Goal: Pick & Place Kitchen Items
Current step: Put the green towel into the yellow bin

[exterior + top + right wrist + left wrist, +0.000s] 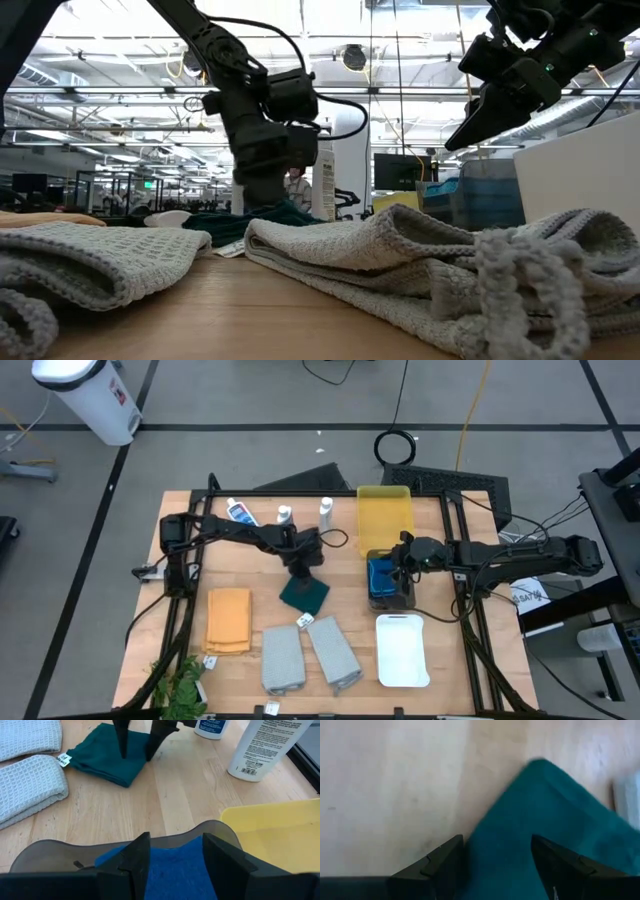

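Our left gripper (495, 865) stands part open astride the green cloth (304, 595) corner, nothing held; we should press lower before closing. Right gripper (172, 857), part open and empty, hovers over blue cloth (381, 578).

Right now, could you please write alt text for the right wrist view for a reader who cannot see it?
The right gripper hangs with open fingers over blue cloth in a dark grey tray. Beyond it, the left gripper stands over a dark green cloth, with grey towels, white bottles and a yellow tray nearby.
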{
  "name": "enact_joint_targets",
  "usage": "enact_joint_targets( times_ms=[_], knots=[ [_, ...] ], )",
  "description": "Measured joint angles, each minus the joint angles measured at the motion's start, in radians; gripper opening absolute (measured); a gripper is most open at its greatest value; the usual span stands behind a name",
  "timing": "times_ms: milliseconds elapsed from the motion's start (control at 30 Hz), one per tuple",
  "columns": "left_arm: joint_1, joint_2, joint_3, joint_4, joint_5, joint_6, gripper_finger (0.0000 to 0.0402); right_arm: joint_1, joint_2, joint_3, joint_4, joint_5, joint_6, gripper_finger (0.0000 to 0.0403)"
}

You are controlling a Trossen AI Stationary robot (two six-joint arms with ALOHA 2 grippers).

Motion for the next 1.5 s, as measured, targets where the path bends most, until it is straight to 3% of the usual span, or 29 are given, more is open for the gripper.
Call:
enact_joint_targets(
  times_ms=[233,600,1133,1267,1500],
  knots=[
    [0.004,-0.004,0.002,-0.078,0.005,0.144,0.0239,0.0,0.0,0.0,-0.001,0.0,0.0,0.016],
    [0.002,-0.006,0.002,-0.149,0.105,0.141,0.0239,0.0,0.0,0.0,-0.002,0.0,0.0,0.016],
    [-0.008,-0.002,-0.035,-0.136,0.042,0.168,0.0236,0.0,0.0,0.0,-0.002,0.0,0.0,0.016],
    [-0.01,-0.002,-0.058,-0.124,0.033,0.168,0.0196,0.0,0.0,0.0,-0.002,0.0,0.0,0.016],
    [-0.011,0.0,-0.069,-0.072,-0.035,0.152,0.006,0.0,0.0,0.0,-0.002,0.0,0.0,0.016]
  ],
)
